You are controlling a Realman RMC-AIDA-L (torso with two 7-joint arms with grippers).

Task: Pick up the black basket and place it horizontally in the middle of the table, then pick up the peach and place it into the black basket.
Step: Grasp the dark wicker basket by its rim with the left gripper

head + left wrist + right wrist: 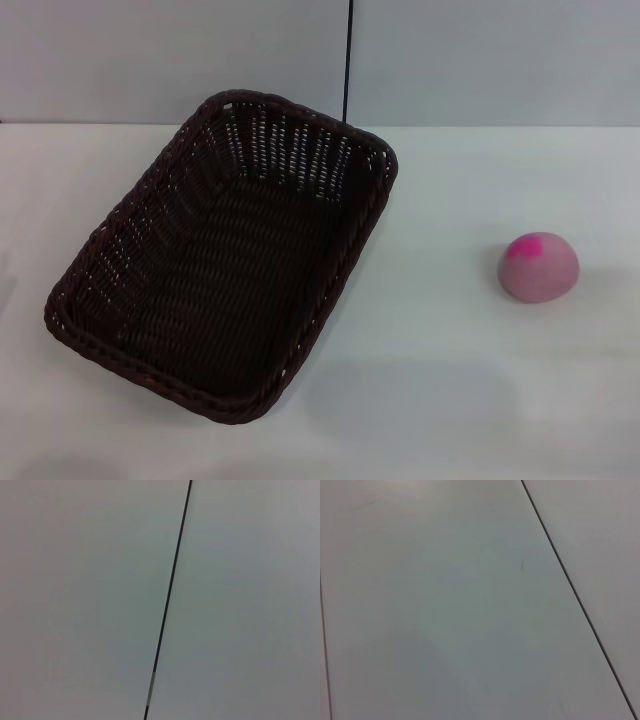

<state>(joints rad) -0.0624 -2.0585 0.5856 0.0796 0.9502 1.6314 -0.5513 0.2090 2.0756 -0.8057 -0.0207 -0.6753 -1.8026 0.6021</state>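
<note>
The black basket (pixel 215 260) is a dark woven wicker basket lying on the white table (pixel 450 380), left of centre. It is turned at a slant, its long side running from near left to far right, and it is empty. The peach (pixel 539 266), pale pink with a magenta patch on top, sits on the table at the right, well apart from the basket. Neither gripper shows in the head view. The two wrist views show only a plain grey panelled surface with a thin dark seam (pixel 170 590).
A grey wall (pixel 480 60) with a thin dark vertical seam (pixel 348 60) stands behind the table's far edge. White tabletop lies between the basket and the peach.
</note>
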